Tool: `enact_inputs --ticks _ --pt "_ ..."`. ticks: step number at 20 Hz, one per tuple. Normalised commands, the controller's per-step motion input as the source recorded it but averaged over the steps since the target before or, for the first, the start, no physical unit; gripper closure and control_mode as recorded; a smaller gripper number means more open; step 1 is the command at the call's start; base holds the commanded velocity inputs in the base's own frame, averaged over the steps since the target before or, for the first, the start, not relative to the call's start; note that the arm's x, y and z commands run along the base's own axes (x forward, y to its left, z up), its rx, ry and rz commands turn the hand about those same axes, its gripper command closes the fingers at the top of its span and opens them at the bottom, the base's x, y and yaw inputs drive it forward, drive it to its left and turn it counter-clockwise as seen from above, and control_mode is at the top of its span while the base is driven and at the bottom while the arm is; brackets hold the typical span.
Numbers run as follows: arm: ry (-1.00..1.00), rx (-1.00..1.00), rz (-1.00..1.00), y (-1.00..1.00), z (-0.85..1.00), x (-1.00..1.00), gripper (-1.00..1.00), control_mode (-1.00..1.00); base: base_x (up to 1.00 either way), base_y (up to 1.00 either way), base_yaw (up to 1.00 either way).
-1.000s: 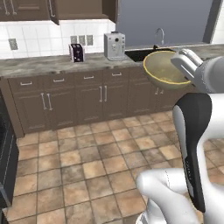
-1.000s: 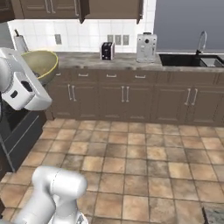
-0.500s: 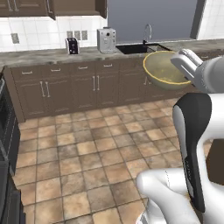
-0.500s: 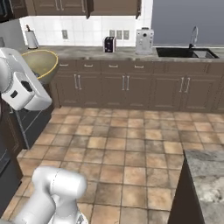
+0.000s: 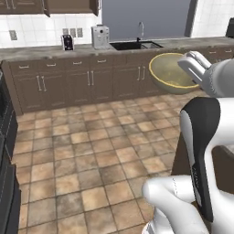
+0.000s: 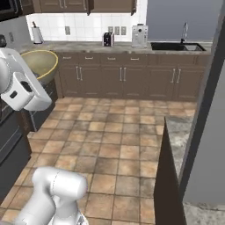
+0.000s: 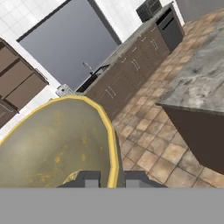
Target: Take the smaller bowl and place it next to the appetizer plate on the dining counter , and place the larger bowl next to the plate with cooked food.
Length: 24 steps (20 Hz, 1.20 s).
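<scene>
One bowl carried: the smaller bowl [image 5: 172, 71] rides at the tool [image 7: 110, 177], high above the floor, tipped slightly, its hollow facing up.
Tool state: narrow, nipped on the bowl's rim; in the hand view one fingertip [image 7: 87, 179] sits inside the wall and the other just outside it.
Change: the whole backdrop has slid across both base views since a second ago, the toaster [image 5: 67, 42] and sink [image 5: 135, 45] shifting along the back wall and a stone bench edge coming up beside the arm, while the bowl keeps its place against the arm; I read that as the base backing away, not the bowl moving.
Meaning for task: the carry looks under way, with the set-down by the appetizer plate not yet done.
Dining bench [image 7: 199, 83]: ahead of the tool and below it, well apart from the bowl; a grey marbled slab on a dark brown base.
Bowl material: glossy olive-tan, mottled yellow inside, pale yellow rim, round and fairly deep.
Floor [image 6: 114, 140]: brown stone tiles, matt and uneven in tone.
</scene>
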Motion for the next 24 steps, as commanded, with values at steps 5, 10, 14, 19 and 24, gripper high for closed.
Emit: enact_inputs --ticks 5,10,14,19,24 --pt "0.00 0.00 0.00 0.00 0.00 0.00 1.00 1.00 -1.00 -0.48 0.00" --pt "0.00 0.00 0.00 0.00 0.00 0.00 1.00 1.00 -1.00 -0.11 0.00" --pt "0.00 0.00 0.00 0.00 0.00 0.00 1.00 1.00 -1.00 0.00 0.00" --pt "0.00 0.00 0.00 0.00 0.00 0.00 1.00 1.00 -0.92 -0.57 -0.01" --pt "0.00 0.00 0.00 0.00 0.00 0.00 1.00 1.00 -0.69 -1.00 -0.01"
